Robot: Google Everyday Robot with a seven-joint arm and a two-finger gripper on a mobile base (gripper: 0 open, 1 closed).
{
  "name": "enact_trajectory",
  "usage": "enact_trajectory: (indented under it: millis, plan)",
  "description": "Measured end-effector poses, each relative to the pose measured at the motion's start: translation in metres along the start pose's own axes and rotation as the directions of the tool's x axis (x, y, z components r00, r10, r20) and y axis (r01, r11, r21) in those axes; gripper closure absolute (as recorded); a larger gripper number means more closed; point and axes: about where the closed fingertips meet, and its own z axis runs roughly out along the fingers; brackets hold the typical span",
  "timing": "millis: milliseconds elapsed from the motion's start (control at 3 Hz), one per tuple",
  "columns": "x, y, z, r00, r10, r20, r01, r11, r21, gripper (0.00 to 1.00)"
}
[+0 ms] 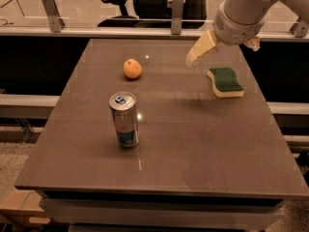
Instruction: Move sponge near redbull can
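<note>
While my gripper (221,51) hangs at upper right, jaws spread and holding nothing, the sponge (225,81) lies flat just below it; the can (124,119) stands left of centre, well apart.

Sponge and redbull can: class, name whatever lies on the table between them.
Nothing: in the camera view the table between sponge and redbull can is bare. The orange sits behind that line; the hand hovers near the sponge.
</note>
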Motion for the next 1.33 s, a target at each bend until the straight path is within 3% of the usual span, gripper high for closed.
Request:
enact_trajectory:
  millis: [1333]
  plan:
    - [-0.002,-0.037,0.069,0.987,0.056,-0.148,-0.049,0.9975,0.052,0.0]
